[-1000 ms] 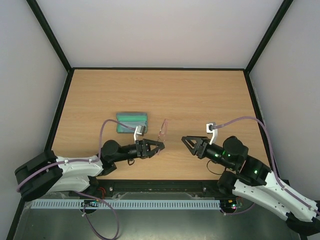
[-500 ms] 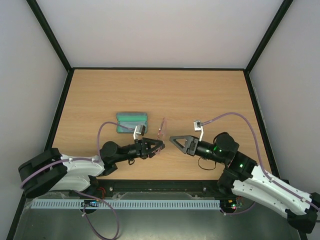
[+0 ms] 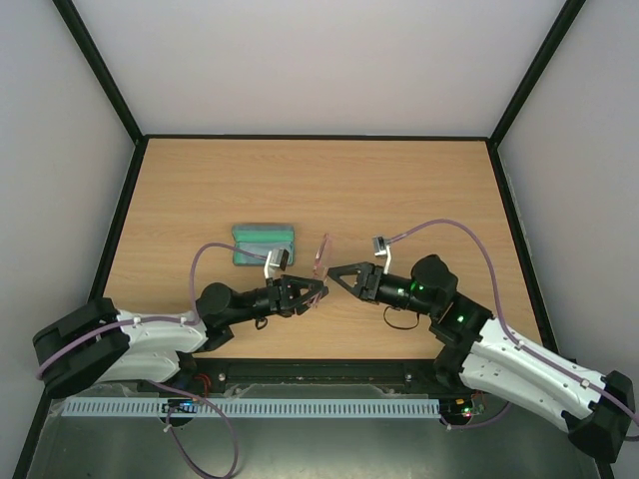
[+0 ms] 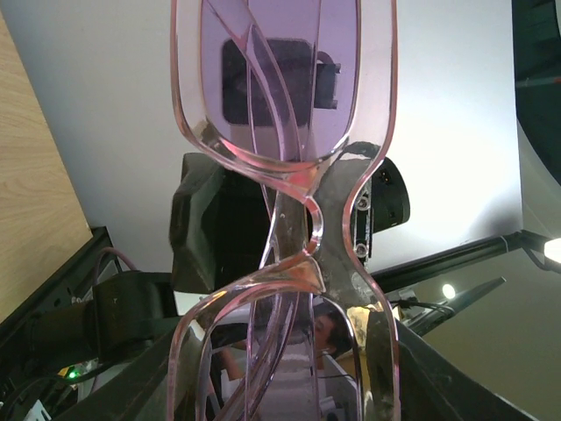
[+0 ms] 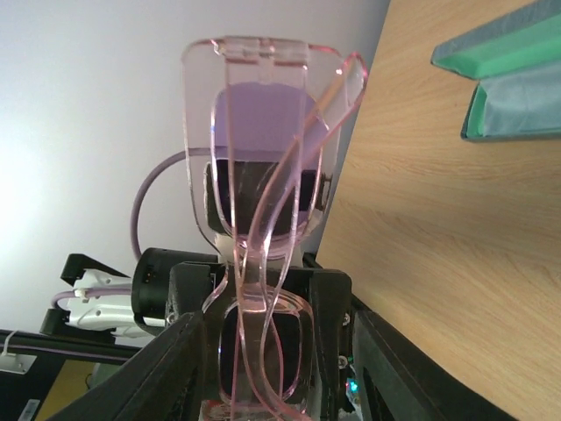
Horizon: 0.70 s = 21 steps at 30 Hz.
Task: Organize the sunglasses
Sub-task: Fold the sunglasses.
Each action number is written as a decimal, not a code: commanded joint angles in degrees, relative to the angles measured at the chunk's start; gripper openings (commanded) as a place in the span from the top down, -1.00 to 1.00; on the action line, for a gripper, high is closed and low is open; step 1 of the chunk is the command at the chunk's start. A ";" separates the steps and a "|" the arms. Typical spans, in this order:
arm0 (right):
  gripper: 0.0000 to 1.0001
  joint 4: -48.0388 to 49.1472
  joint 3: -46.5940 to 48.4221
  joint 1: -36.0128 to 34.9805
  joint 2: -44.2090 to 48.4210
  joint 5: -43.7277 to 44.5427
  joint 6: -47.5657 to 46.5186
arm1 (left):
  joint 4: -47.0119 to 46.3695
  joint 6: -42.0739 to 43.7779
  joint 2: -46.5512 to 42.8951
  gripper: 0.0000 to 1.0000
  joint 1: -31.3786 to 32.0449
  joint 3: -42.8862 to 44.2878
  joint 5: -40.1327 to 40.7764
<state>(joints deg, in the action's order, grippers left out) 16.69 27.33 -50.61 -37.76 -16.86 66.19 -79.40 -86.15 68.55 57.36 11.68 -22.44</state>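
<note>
The pink translucent sunglasses (image 3: pixel 321 257) are folded and held on end above the table by my left gripper (image 3: pixel 316 290), which is shut on their lower lens. In the left wrist view the sunglasses (image 4: pixel 289 175) fill the frame and the gripper (image 4: pixel 289 386) clamps them at the bottom. My right gripper (image 3: pixel 335 276) is open, with its fingertips right beside the glasses. In the right wrist view the sunglasses (image 5: pixel 254 132) stand between the spread jaws of that gripper (image 5: pixel 276 351), which do not touch them. The open grey-blue case (image 3: pixel 264 244) with green interior lies to the left.
The case also shows in the right wrist view (image 5: pixel 508 79), at the top right, on the wooden table (image 3: pixel 399 190). Black frame rails border the table on all sides. Both arms meet near the front middle of the table.
My right arm has swung left, bringing its open gripper from well right of the sunglasses up to them. My left gripper has kept hold of the sunglasses almost in place.
</note>
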 commanded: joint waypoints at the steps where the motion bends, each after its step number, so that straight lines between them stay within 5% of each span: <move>1: 0.06 6.44 -0.68 0.28 -1.50 -3.70 1.83 | -16.50 0.41 -0.99 0.22 0.38 0.75 -1.03; 10: 0.17 8.66 -0.30 0.33 -4.10 -5.21 1.97 | -17.46 0.28 0.70 0.22 0.38 1.06 -1.48; 21: 0.73 9.45 -0.33 0.37 -5.23 -5.60 2.01 | -18.72 -0.20 2.46 0.21 0.44 1.74 -2.26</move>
<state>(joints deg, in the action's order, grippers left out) 23.07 27.03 -50.52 -43.18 -21.43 68.36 -80.16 -85.89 70.59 57.36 12.19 -23.42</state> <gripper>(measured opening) 0.175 0.482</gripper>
